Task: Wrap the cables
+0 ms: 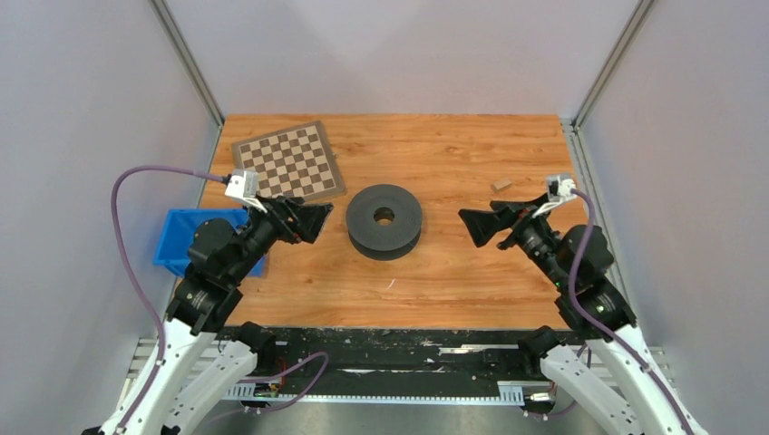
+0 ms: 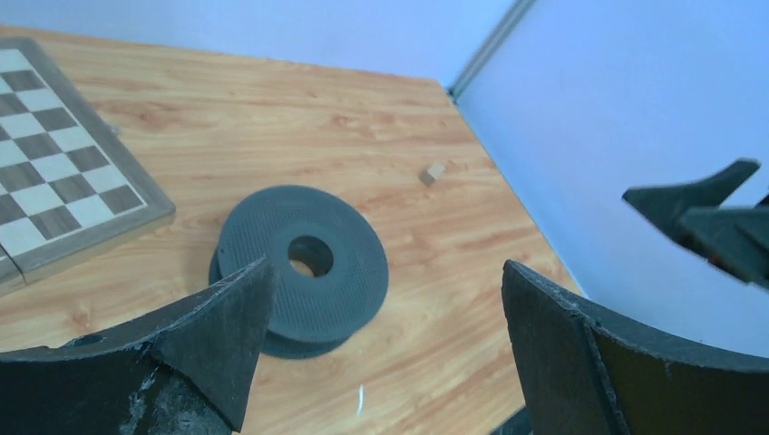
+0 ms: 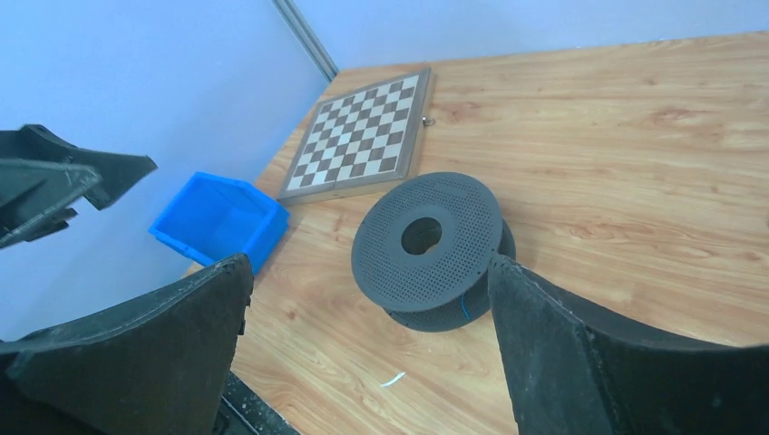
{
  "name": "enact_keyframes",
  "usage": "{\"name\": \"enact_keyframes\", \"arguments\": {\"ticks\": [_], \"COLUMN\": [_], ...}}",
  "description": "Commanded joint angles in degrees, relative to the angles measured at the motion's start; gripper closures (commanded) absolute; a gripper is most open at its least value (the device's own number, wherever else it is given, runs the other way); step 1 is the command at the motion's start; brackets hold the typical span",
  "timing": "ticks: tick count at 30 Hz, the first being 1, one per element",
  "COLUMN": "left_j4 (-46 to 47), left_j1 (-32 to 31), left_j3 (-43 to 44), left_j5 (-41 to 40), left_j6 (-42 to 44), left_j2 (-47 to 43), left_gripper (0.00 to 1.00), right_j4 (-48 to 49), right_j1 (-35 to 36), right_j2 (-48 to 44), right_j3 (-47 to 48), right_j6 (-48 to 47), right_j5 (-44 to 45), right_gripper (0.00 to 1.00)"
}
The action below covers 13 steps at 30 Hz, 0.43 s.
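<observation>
Jaws are seen spread wide on both arms, and nothing is gripped by either pair.

At the far left, a blue bin (image 1: 181, 237) is set at the table's (image 1: 453, 290) left edge, partly hidden by the left arm. The left gripper (image 1: 319, 224) is held above the wood just right of the bin, pointed toward the middle, with its fingers parted and clear of everything. Behind it, a chessboard (image 1: 288, 163) is laid flat near the far left corner, turned slightly askew.

In the middle of the table, between the two grippers and touched by neither, a dark grey spool (image 1: 384, 220) of two discs is laid flat with its centre hole facing up. The cable (image 3: 465, 305) is glimpsed only from the right wrist view, as a short blue strand in the gap between the discs; how much of it is wound inside cannot be told. A small white fleck (image 1: 392, 284) is seen on the wood in front of the spool.

To the right, the right gripper (image 1: 470, 228) is held facing the spool, its fingers likewise parted. Behind it, a small wooden block (image 1: 501, 184) is left near the right edge.
</observation>
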Motion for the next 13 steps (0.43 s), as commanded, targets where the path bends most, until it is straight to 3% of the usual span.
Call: {"name": "enact_keyframes", "arguments": {"ticks": [1, 13], "left_j4": [-8.87, -6.45], "left_j1": [-0.35, -0.35], "left_j3": [-0.43, -2.87], "left_j5": [8.17, 7.39], "left_j6": [5.87, 5.13], "left_j2": [-3.09, -10.26], "left_gripper": [0.00, 0.00], "right_j4": [-14.03, -16.81], "right_j1": [0.09, 0.09], "right_j2": [-5.20, -11.49], "right_j3": [1.91, 1.87], "right_j6": [0.19, 1.61], "right_j5": [2.45, 3.38], "right_gripper": [0.00, 0.00]}}
